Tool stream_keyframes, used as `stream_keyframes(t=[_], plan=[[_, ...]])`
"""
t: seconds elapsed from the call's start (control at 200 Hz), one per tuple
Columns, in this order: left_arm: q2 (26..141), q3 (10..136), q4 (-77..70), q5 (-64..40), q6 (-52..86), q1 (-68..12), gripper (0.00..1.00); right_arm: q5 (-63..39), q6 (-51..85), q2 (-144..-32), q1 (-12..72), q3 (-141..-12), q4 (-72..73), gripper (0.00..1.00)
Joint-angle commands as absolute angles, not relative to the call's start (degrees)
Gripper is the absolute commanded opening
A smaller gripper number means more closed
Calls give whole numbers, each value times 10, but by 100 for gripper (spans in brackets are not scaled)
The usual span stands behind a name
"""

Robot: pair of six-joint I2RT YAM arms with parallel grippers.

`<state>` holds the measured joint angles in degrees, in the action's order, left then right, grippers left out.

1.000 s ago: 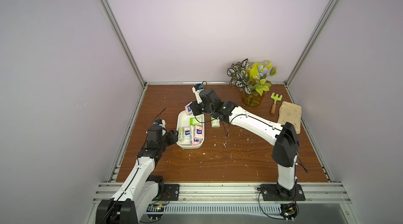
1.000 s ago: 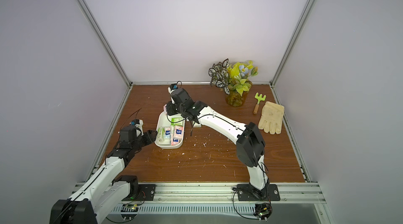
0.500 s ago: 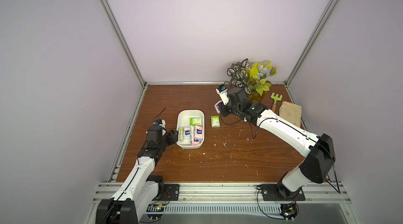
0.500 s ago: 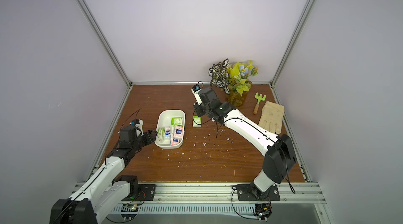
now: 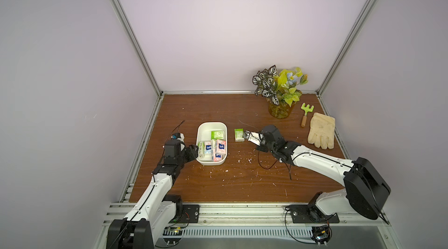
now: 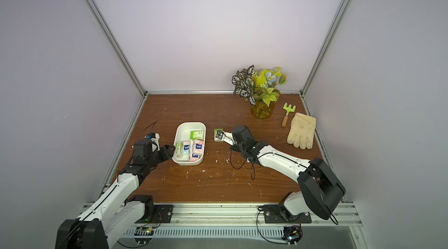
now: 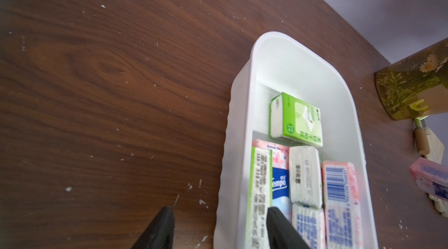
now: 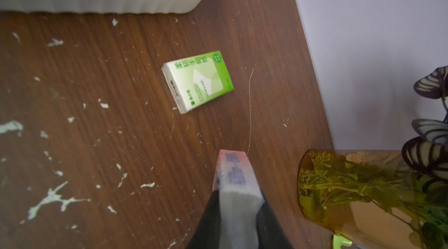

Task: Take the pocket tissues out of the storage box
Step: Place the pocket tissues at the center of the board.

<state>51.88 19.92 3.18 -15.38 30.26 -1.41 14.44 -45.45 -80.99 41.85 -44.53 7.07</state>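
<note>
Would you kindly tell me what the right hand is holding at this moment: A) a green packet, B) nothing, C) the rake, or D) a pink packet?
D: in the right wrist view the right hand is shut on a pink packet, while the green packet lies loose on the table.

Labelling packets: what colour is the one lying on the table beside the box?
The packet is green and white; clearest in the right wrist view.
</note>
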Motion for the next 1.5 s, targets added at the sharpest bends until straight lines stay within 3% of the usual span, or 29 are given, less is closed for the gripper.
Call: stream_keyframes(t=[0.0, 0.415, 0.786, 1.296, 1.496], plan=[[520, 208, 29, -156, 298, -6, 57, 118, -560, -785, 405, -426, 185, 0], [527, 203, 25, -160, 299, -7, 57, 80, -697, -888, 376, -360, 366, 0], [540, 206, 25, -159, 298, -7, 57, 62, -757, -987, 364, -394, 411, 0], [555, 212, 25, -157, 295, -7, 57, 24, -755, -1002, 336, -421, 386, 0], [551, 213, 27, -157, 294, -7, 57, 18, -752, -1004, 336, -425, 371, 11]])
